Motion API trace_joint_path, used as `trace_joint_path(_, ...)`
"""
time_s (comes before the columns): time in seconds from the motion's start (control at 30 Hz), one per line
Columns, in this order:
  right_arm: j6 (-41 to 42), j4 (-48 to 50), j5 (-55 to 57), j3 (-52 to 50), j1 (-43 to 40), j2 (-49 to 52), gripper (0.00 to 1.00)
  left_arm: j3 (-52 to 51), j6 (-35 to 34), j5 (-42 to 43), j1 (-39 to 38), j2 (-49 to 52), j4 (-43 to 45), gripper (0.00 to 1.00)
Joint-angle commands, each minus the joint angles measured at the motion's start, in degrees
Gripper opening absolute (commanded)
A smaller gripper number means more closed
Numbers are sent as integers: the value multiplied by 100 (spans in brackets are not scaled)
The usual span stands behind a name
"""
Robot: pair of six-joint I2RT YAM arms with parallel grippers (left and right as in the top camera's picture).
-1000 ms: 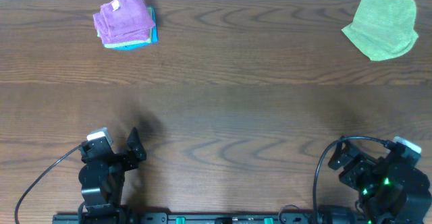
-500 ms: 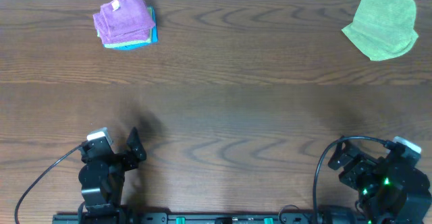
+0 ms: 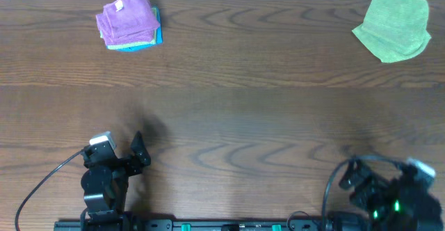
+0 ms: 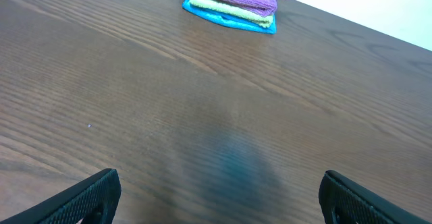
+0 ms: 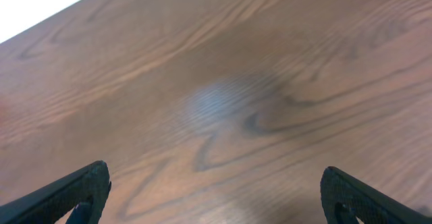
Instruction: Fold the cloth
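1. While both arms sit at the near edge of the table (image 3: 229,106), the purple cloth (image 3: 126,20) lies far from them in the far left corner, folded into a thick, rough square.
2. It is the top layer of a small stack. A thin light-green cloth (image 4: 233,7) lies under it and a blue cloth (image 4: 229,20) at the bottom, their edges showing along the side.
3. A small white tag (image 3: 119,6) sits on the purple cloth's upper face, near its far edge.
4. The left gripper (image 4: 223,197) hovers over bare wood, well apart from the stack. Its fingers (image 4: 94,197) are spread wide and hold nothing.
5. The right gripper (image 5: 216,197) is also over bare wood, its fingers (image 5: 358,197) spread wide with nothing between them.
6. From overhead the right arm (image 3: 393,196) looks blurred, while the left arm (image 3: 104,179) is sharp.
7. A lime-green cloth (image 3: 393,26) lies loosely folded in the far right corner, well apart from the stack and from both arms.
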Motion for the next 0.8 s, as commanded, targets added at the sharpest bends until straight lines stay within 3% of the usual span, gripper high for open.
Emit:
trace_joint_path(0.0, 109, -111, 527, 4, -81, -544, 99, -125, -4, 35, -28, -50, 7, 95)
trace_joint_path(0.3, 107, -57, 444, 4, -79, -1016, 99, -125, -7, 35, -28, -50, 7, 95)
trace_joint_path(0.5, -37, 625, 573, -55, -74, -1276, 99, -125, -7, 35, -28, -50, 7, 95)
trace_joint_path(0.77, -177, 1746, 391, -1106, 146, -1451, 99, -125, -7, 35, -28, -50, 7, 95)
